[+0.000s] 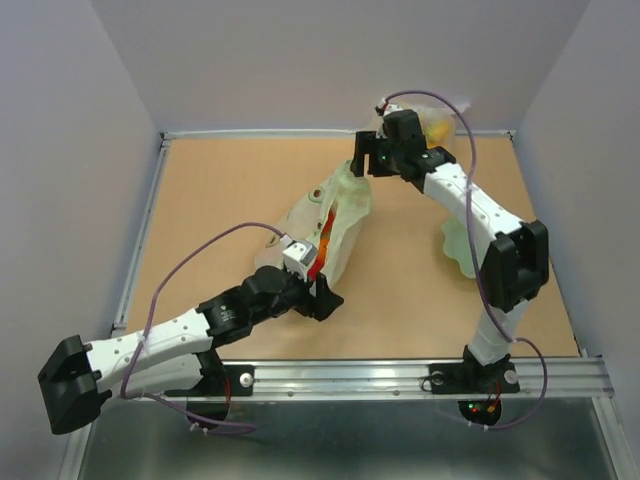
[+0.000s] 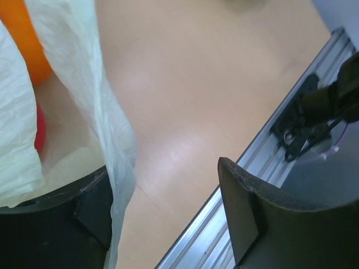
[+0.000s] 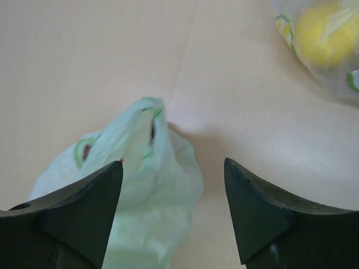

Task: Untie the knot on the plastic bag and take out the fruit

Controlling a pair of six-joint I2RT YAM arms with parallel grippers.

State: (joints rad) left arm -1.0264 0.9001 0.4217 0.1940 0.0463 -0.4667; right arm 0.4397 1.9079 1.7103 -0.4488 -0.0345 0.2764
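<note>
The pale green plastic bag (image 1: 335, 225) lies in the middle of the table, its mouth gaping along the top. Orange fruit (image 1: 326, 240) shows through the gap. The knot is out of view. My left gripper (image 1: 322, 292) is open at the bag's near end. In the left wrist view the bag's film (image 2: 106, 112) hangs against one finger, with an orange fruit (image 2: 31, 50) and a red one (image 2: 39, 131) behind it. My right gripper (image 1: 362, 160) hovers open over the far end. The bag's crumpled tip (image 3: 148, 168) lies below the right gripper (image 3: 173, 161).
A clear bag with yellow fruit (image 1: 440, 125) (image 3: 325, 39) sits at the back right corner. A pale green scalloped dish lies partly under the right arm. A metal rail (image 1: 400, 375) (image 2: 263, 162) runs along the near edge. White walls enclose the table.
</note>
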